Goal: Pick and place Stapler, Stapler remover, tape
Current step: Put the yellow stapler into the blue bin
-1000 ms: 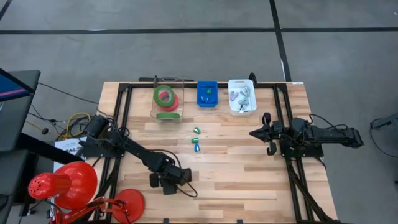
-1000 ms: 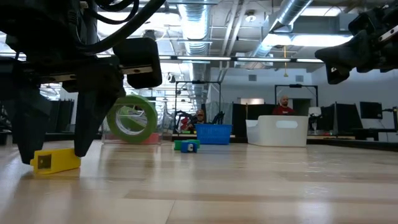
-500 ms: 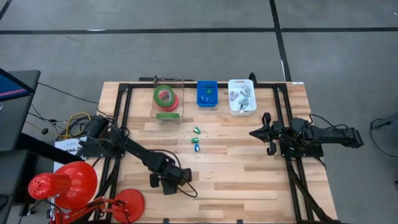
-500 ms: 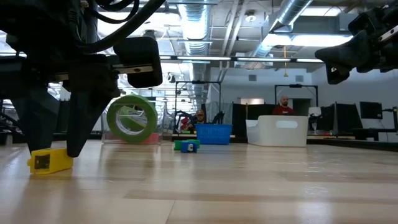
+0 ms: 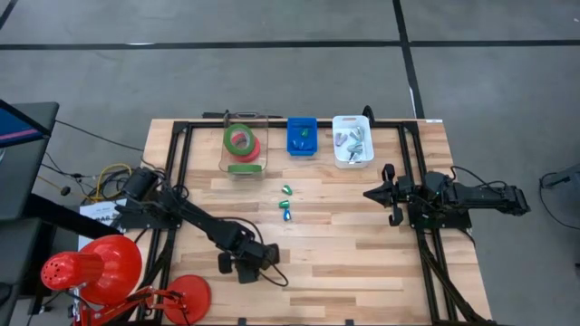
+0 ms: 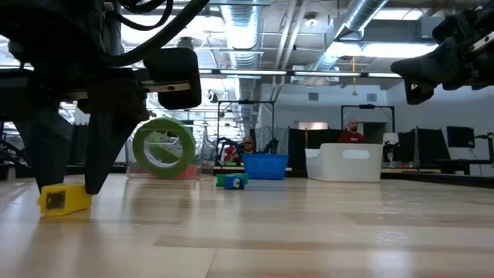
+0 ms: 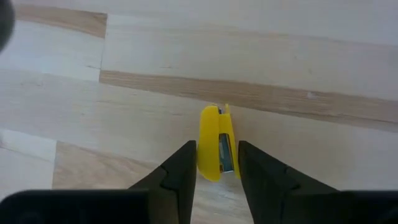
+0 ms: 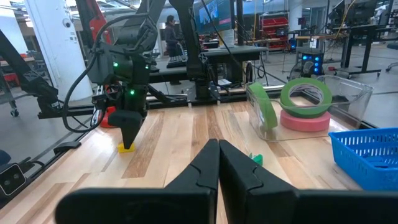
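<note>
The small yellow stapler [image 7: 217, 143] lies flat, pinched between the left gripper [image 7: 214, 168] fingers at the table's seven o'clock. Right gripper [image 8: 219, 163] fingers together. From overhead, the arm hides the stapler.

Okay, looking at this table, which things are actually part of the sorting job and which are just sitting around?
Part of the job:
- yellow stapler, between the left end effector's fingers
- tape rolls in the clear bin
- small green items mid-table
- blue basket
- white bin

Just lying about:
- red lamp
- cables off the table's edge
- right end effector, shut and waiting
</note>
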